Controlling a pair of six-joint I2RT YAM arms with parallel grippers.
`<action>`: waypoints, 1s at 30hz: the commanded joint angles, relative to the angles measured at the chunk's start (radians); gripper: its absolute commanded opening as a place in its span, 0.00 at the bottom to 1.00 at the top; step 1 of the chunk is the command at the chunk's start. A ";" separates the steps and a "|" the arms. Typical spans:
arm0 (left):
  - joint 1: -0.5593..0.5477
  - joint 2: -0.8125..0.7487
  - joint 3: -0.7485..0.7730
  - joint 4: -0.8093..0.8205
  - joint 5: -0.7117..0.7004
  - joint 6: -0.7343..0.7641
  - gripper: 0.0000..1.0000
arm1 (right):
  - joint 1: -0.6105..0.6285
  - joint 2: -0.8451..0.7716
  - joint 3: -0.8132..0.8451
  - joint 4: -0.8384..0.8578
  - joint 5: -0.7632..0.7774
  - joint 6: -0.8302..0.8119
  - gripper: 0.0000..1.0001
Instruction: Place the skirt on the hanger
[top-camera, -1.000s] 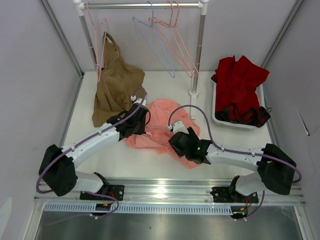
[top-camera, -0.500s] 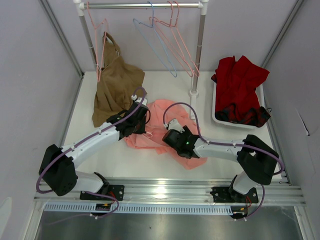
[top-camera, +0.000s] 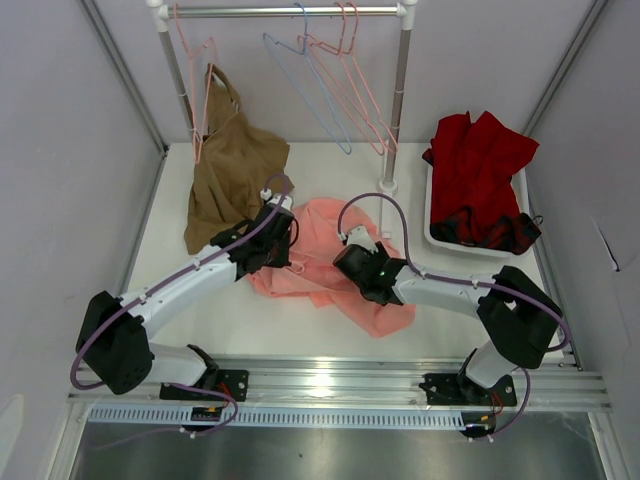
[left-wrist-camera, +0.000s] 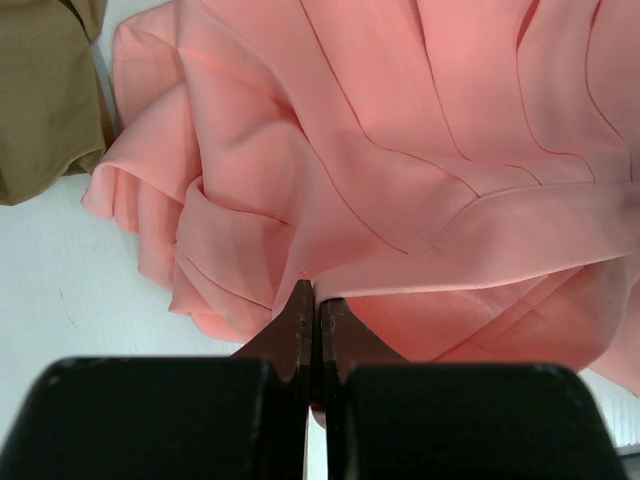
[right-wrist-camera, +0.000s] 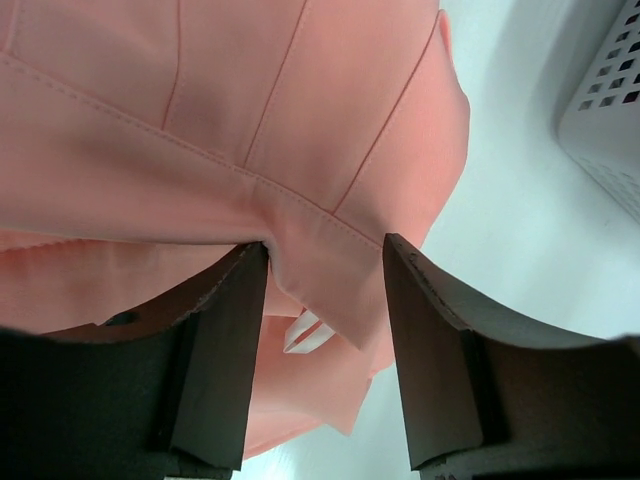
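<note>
Hanging at the tabletop's back-left corner, a tan-brown garment (top-camera: 232, 165) crowds the left gripper (left-wrist-camera: 312, 297), whose fingers pinch a fold of the skirt (top-camera: 322, 225) mid-table. The right gripper (right-wrist-camera: 325, 262) straddles its seam, fingers spread. The light blue hanger (top-camera: 300, 88) hangs on the rail (top-camera: 290, 11) behind; a white basket (top-camera: 432, 225) of red clothes (top-camera: 480, 170) sits at the right edge.

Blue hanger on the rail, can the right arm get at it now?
Probably not directly: the right gripper is low, jaws open around a skirt fold, and pink hangers and the rack post crowd its side of the blue hanger.
</note>
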 joint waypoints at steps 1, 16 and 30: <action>0.031 -0.027 0.011 0.004 -0.002 -0.004 0.00 | 0.014 -0.049 0.013 -0.004 -0.020 0.006 0.56; 0.094 -0.023 0.038 -0.024 0.030 0.010 0.00 | -0.012 0.049 0.048 -0.060 0.091 0.081 0.58; 0.122 -0.050 0.015 -0.019 0.041 -0.002 0.00 | -0.153 -0.009 0.139 -0.079 -0.156 0.072 0.03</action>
